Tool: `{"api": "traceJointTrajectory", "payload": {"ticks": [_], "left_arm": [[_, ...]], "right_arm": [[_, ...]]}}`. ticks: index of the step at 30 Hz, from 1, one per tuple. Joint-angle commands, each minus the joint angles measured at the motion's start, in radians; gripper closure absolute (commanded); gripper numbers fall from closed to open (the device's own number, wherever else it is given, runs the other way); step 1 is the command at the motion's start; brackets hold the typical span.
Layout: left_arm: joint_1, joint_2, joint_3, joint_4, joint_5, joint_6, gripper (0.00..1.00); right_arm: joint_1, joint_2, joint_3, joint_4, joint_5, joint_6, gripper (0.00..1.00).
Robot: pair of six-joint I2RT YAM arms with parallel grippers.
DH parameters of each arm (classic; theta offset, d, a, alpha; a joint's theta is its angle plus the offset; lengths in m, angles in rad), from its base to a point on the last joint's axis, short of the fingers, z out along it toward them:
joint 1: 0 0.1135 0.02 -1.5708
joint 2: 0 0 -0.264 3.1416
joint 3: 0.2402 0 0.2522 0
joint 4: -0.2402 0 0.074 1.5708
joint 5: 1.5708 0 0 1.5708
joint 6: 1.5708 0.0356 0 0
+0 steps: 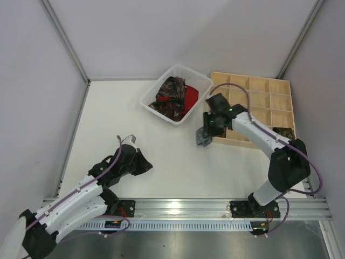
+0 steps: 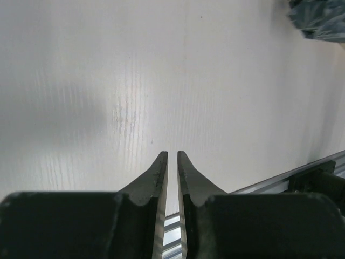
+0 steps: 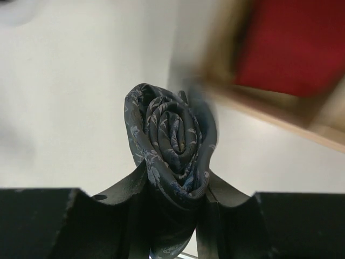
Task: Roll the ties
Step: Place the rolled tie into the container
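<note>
My right gripper (image 1: 205, 135) is shut on a small tight roll of grey patterned tie (image 1: 202, 139), held just off the left edge of the wooden grid tray (image 1: 259, 86). In the right wrist view the roll (image 3: 170, 137) sits end-on between the fingers of this gripper (image 3: 173, 172). A dark paisley tie (image 1: 171, 93) and a red tie (image 1: 191, 97) lie loose in the white basket (image 1: 161, 114). Another dark roll (image 1: 284, 132) sits in a tray compartment at the right. My left gripper (image 1: 143, 165) (image 2: 172, 154) is shut and empty, low over bare table.
The basket stands at the back centre and the tray at the back right, side by side. A blurred red patch (image 3: 294, 43) behind a tan edge shows in the right wrist view. The metal rail (image 1: 188, 206) runs along the near table edge. The grey roll shows at a corner of the left wrist view (image 2: 319, 19).
</note>
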Motion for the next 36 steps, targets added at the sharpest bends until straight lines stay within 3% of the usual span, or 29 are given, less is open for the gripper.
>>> {"api": "traceJointTrajectory", "payload": {"ticks": [1,7,13,15,26,36], "left_arm": [[0.000,0.047,0.042,0.064,0.041,0.056,0.83],[0.000,0.100,0.055,0.096,0.097,0.091,0.84],[0.002,0.118,0.072,0.101,0.100,0.113,0.84],[0.002,0.126,0.068,0.105,0.107,0.113,0.84],[0.005,0.127,0.052,0.118,0.123,0.117,0.85],[0.014,0.132,0.043,0.128,0.135,0.120,0.85]], "right_arm": [[-0.149,-0.065,0.025,-0.245,0.065,-0.157,1.00],[-0.336,-0.070,0.041,-0.261,0.114,-0.267,1.00],[-0.402,-0.013,0.070,-0.239,0.173,-0.277,1.00],[-0.404,0.017,0.099,-0.244,0.256,-0.258,1.00],[-0.404,0.165,0.147,-0.112,0.310,-0.229,1.00],[-0.401,0.316,0.188,-0.160,0.427,-0.261,1.00]]}}
